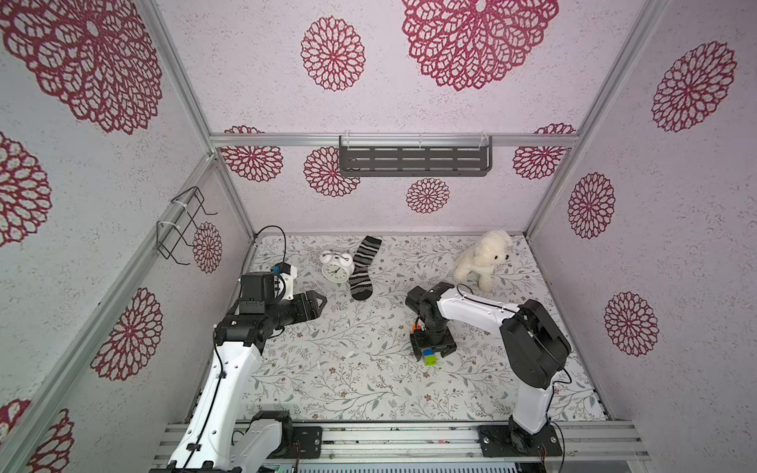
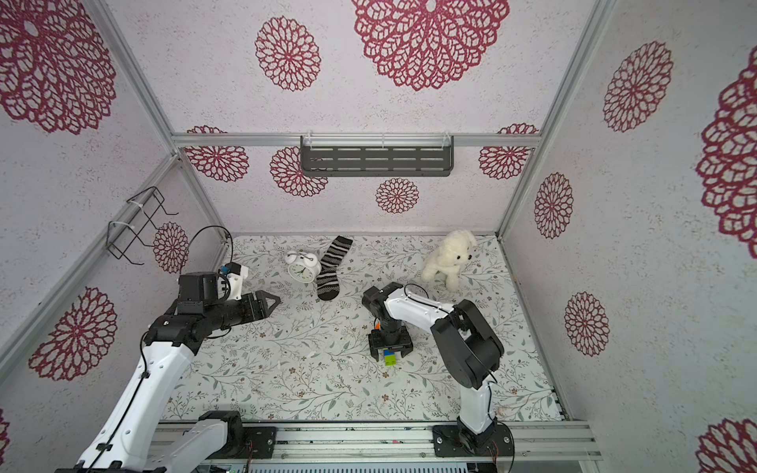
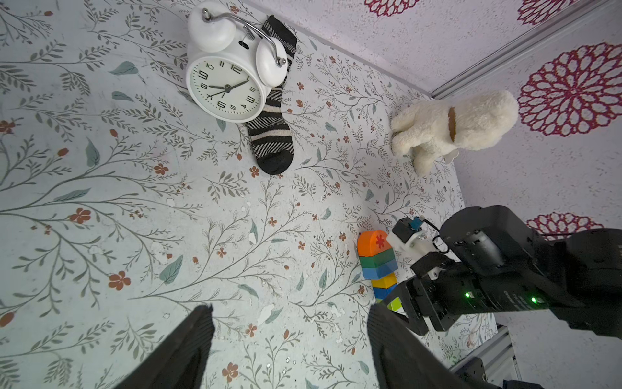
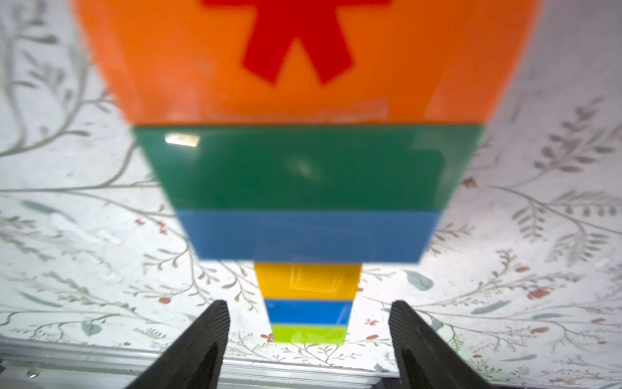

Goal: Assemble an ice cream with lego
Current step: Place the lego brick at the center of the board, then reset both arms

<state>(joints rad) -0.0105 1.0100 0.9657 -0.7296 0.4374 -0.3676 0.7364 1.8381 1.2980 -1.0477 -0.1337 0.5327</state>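
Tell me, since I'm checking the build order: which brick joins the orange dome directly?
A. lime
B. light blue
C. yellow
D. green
D: in the right wrist view the green brick lies flush against the flat side of the orange dome, and the left wrist view shows the same order.

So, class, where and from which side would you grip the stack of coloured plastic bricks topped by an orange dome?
Grip the brick ice cream by its narrow yellow, blue and lime stem, from above, pinching across its flat sides. It seems to lie flat on the floral table, asterisk up; the orange dome is rounded and wider. The open right gripper straddles that stem.
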